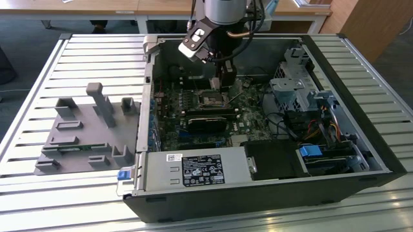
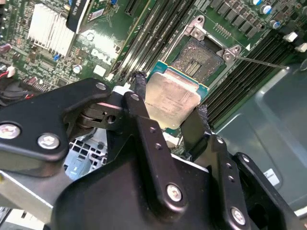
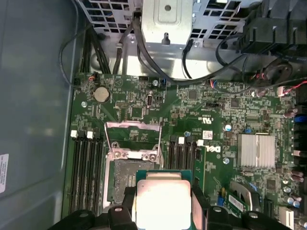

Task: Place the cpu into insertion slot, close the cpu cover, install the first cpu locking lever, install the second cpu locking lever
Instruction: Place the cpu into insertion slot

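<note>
My gripper [image 2: 170,96] is shut on the cpu [image 2: 175,100], a flat square chip with a pale metal top and green edge, gripped by two opposite sides. In the first wrist view the cpu [image 3: 163,211] hangs between the black fingers [image 3: 127,203], above the board and close to the open insertion slot [image 3: 123,179]. The slot's dark pin field lies bare [image 2: 201,57]. The cpu cover [image 3: 133,124] is swung open, away from the socket. A thin lever rod [image 2: 261,62] sticks out beside it. In the exterior view the gripper [image 1: 219,83] sits just behind the slot [image 1: 212,99].
The open computer case [image 1: 380,159] rests on a slatted table. A long black module [image 1: 208,121] lies in front of the socket, and the power supply box [image 1: 197,169] is nearer still. Drive cages and cables [image 1: 303,92] crowd the exterior view's right. A grey fixture tray [image 1: 84,130] stands to the left.
</note>
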